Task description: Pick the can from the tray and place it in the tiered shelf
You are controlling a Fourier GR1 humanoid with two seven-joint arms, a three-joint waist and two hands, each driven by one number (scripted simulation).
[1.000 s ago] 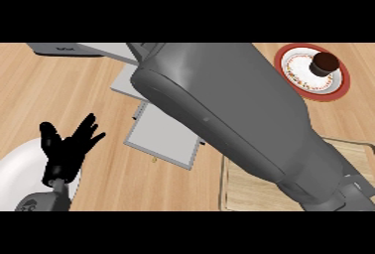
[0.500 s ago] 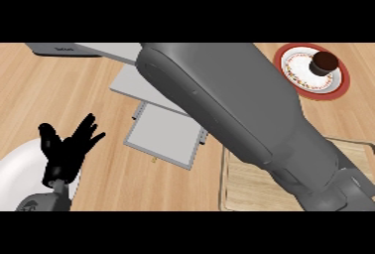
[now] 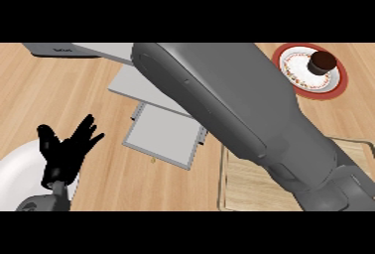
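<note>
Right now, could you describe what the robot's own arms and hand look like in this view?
The right forearm is a broad, smooth, glossy grey shell with moulded seams. The left hand is matt black, with slim fingers and a thumb, on a grey wrist. No cables show.

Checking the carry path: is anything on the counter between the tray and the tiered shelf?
Nothing visible stands between the tray and the tiered shelf. However, the right forearm crosses over that stretch in the head view and hides much of the counter beneath it. The can itself does not show.
</note>
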